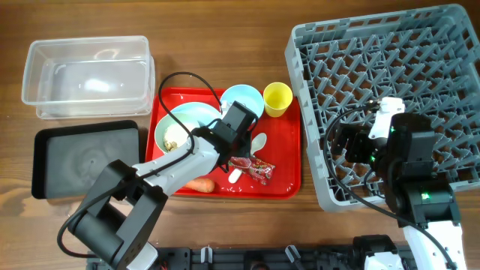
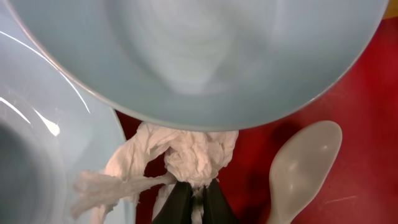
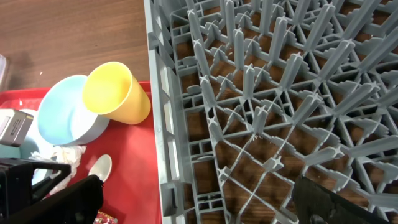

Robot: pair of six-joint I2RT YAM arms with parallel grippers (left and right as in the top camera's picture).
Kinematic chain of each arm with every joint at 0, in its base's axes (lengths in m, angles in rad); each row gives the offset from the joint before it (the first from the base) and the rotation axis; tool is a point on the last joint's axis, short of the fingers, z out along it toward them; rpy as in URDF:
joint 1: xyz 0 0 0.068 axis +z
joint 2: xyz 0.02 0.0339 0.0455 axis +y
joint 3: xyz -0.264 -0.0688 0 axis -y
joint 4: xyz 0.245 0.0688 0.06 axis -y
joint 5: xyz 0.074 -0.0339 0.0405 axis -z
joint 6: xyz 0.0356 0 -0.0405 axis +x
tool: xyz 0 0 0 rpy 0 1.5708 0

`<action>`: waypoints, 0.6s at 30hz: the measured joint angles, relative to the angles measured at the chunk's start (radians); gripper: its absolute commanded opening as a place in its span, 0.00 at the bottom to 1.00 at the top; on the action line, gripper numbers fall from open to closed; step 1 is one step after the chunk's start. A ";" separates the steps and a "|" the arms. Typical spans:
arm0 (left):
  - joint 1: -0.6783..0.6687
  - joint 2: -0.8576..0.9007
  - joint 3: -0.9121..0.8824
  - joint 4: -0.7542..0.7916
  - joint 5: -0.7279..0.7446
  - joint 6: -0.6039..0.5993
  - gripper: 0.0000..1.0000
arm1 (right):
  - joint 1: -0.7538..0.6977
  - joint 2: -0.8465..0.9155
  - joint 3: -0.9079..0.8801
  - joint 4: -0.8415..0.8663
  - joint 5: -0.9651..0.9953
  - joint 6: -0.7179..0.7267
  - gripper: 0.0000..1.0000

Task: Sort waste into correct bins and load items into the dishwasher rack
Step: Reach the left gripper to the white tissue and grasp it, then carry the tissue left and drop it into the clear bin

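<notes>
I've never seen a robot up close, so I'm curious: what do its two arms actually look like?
Both arms mix white shells with chunky black joint housings. The left arm has a thin black cable looping out from it. The right arm carries black cables too, plus small green lights. Each ends in plain black jaws.

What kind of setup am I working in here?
Probably a tabletop dish-clearing mock-up: a wooden table holds a grey dishwasher rack, a red serving tray, a clear tub and a black tray.
</notes>
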 measured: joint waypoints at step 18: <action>0.729 -0.324 0.053 0.197 -0.209 0.001 0.65 | 0.000 0.002 0.001 0.000 0.000 0.000 1.00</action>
